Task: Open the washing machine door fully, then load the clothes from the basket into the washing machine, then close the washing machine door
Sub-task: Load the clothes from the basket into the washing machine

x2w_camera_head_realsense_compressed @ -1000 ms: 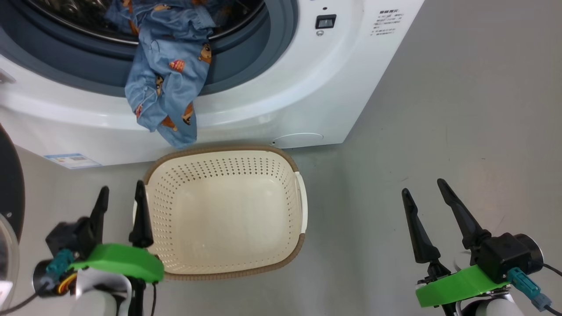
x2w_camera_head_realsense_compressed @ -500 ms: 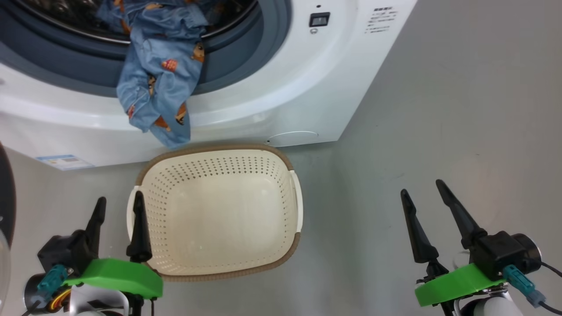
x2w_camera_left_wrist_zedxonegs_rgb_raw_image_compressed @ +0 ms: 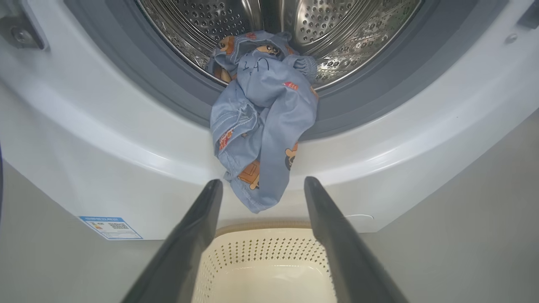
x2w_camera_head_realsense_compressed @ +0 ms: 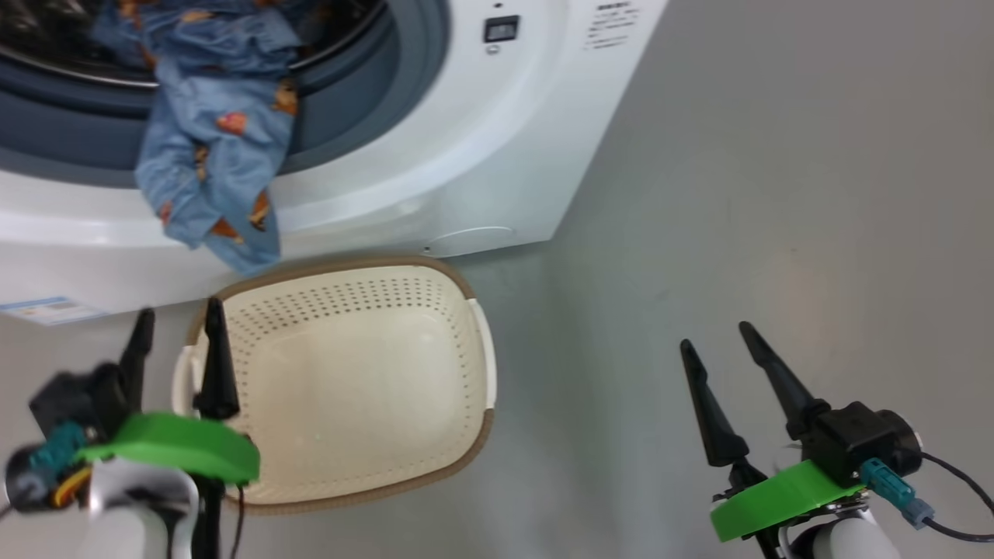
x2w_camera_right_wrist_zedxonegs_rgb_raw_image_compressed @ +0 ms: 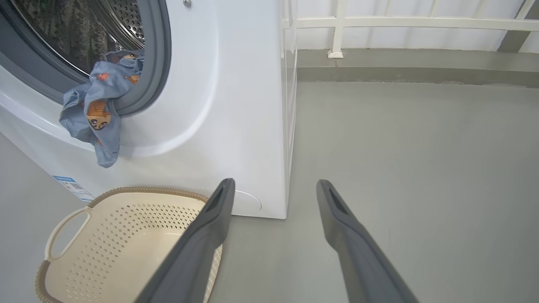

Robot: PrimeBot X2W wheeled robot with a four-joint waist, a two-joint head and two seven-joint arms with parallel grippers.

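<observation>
The washing machine (x2w_camera_head_realsense_compressed: 466, 155) stands with its opening uncovered; the washing machine door is out of view. The light blue clothes (x2w_camera_head_realsense_compressed: 210, 155) hang from the steel drum (x2w_camera_left_wrist_zedxonegs_rgb_raw_image_compressed: 337, 33) over the gasket and down the white front, their lowest tip just above the basket (x2w_camera_head_realsense_compressed: 334, 380). The basket sits on the floor against the machine with no clothes in it. My left gripper (x2w_camera_head_realsense_compressed: 177, 310) is open by the basket's left handle, its fingers pointing at the clothes (x2w_camera_left_wrist_zedxonegs_rgb_raw_image_compressed: 261, 126). My right gripper (x2w_camera_head_realsense_compressed: 714, 335) is open above bare floor, right of the basket (x2w_camera_right_wrist_zedxonegs_rgb_raw_image_compressed: 126, 235).
Grey floor (x2w_camera_head_realsense_compressed: 776, 194) stretches to the right of the machine. A white railing (x2w_camera_right_wrist_zedxonegs_rgb_raw_image_compressed: 379, 21) and a low kerb run along the far side. A blue label sticker (x2w_camera_head_realsense_compressed: 46, 310) is on the machine's lower front. A metal hinge bracket (x2w_camera_left_wrist_zedxonegs_rgb_raw_image_compressed: 21, 31) sits left of the opening.
The whole head picture has slid left, so the camera has turned right; the door's black rim has left the left edge. Both grippers stay open and the clothes hang as before.
</observation>
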